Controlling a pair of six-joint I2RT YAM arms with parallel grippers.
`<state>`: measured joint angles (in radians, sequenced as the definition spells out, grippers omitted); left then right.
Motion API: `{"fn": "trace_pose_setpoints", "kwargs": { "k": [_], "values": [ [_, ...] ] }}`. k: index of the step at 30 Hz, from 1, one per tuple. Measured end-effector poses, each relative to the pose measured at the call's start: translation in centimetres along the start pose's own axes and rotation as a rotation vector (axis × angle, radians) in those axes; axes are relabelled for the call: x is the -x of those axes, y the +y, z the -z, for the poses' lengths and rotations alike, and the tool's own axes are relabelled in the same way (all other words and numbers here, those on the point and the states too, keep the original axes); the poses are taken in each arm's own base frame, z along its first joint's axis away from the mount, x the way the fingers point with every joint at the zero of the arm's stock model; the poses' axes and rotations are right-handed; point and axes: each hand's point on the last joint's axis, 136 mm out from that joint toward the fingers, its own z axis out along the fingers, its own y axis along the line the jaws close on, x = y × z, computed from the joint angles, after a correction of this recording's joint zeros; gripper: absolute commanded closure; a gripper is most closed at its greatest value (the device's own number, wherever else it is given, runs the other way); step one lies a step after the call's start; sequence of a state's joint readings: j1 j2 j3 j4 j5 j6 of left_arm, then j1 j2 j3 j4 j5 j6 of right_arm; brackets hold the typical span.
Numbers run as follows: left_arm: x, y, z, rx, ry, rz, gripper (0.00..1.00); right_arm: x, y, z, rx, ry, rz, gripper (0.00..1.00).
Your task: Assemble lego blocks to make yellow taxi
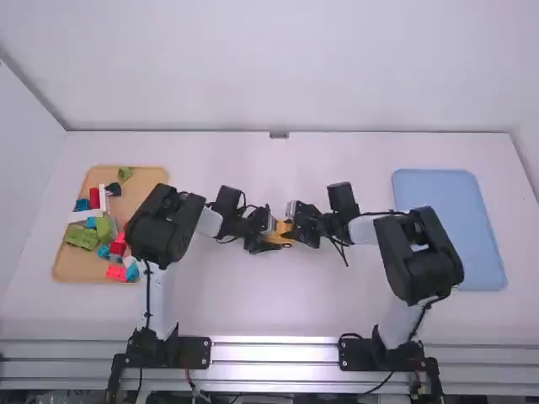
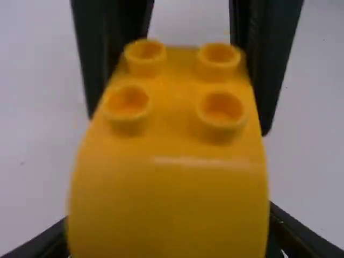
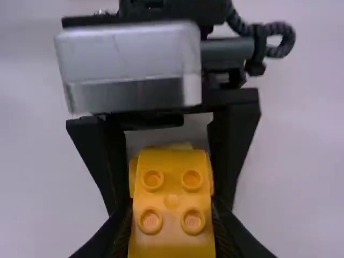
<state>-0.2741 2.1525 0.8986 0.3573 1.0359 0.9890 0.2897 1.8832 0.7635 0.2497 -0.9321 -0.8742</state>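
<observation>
Above the middle of the table, the left gripper (image 1: 263, 234) and the right gripper (image 1: 300, 227) face each other with yellow blocks (image 1: 276, 236) between them. In the left wrist view a yellow block (image 2: 169, 199) with a curved front and studs fills the space between the fingers of the left gripper (image 2: 169, 231); the other gripper's fingers flank its far end. In the right wrist view the right gripper (image 3: 172, 231) is closed around a studded yellow block (image 3: 172, 201). Behind it, wider yellow edges show between the left gripper's fingers. Whether the blocks are fully joined, I cannot tell.
A tan tray (image 1: 61, 268) at the left holds loose red, green, blue and white blocks (image 1: 82, 236). At the right lies a blue tray (image 1: 450, 227). Both forearms stretch low over the table (image 1: 269, 311) toward its middle.
</observation>
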Motion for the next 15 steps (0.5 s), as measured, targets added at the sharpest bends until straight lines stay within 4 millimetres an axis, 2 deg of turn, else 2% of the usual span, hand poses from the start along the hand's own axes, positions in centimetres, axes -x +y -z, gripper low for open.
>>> {"fn": "trace_pose_setpoints", "kwargs": {
  "k": [4,15],
  "values": [
    [-0.06,-0.07,0.01,-0.002,0.002,0.005,0.21,-0.02,-0.25,0.49,0.0,-0.023,-0.013,0.92],
    [-0.21,-0.35,0.33,-0.014,-0.004,0.027,0.22,0.17,0.11,0.2,0.012,-0.025,0.005,0.92]
  ]
}}
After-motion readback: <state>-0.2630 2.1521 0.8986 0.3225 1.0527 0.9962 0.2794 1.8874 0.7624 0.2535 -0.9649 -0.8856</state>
